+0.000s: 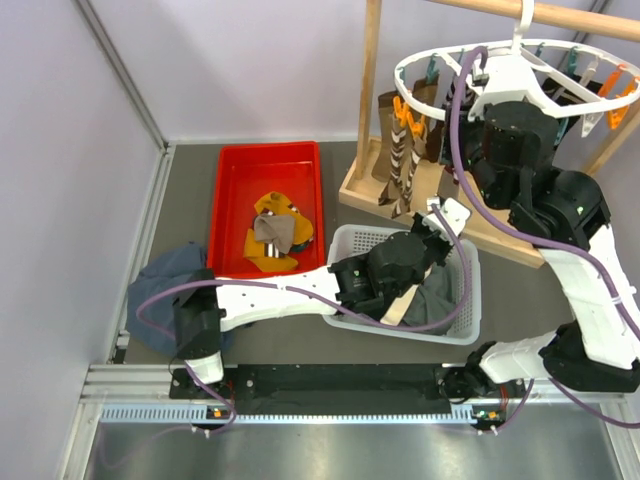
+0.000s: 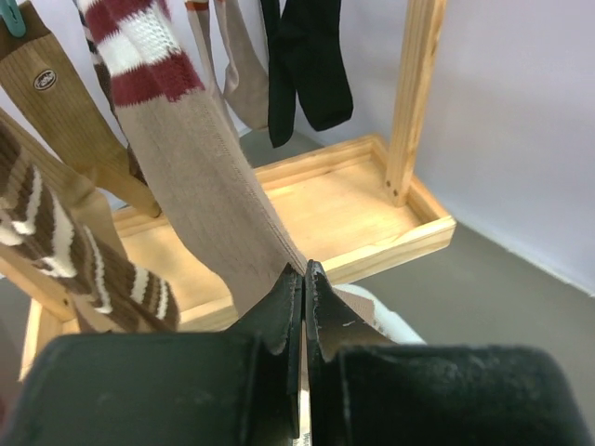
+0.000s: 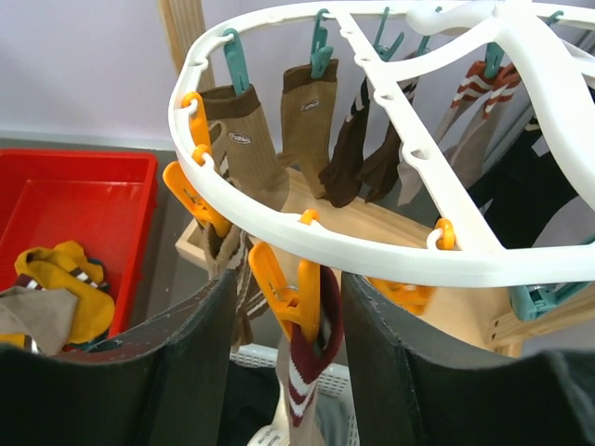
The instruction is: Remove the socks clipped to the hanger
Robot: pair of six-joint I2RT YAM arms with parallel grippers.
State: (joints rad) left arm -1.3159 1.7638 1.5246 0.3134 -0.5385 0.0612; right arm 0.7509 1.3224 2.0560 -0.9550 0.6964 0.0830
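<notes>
One white plastic oval hanger [image 3: 372, 243] is hung from a round wooden pole [image 1: 570, 17] at the far right. Soft socks [image 3: 244, 149] are clipped round its rim, and two ribbed brown ones are held by teal clips [image 3: 232, 51]. The left end effector [image 2: 304, 279] is pinched tight on one tan sock [image 2: 200, 177] with red and white stripes. The right end effector [image 3: 291, 283] is held part open, one finger on each side of one orange clip [image 3: 307, 297].

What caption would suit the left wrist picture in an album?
Shut left gripper pinches a hanging beige sock before the wooden rack.
</notes>
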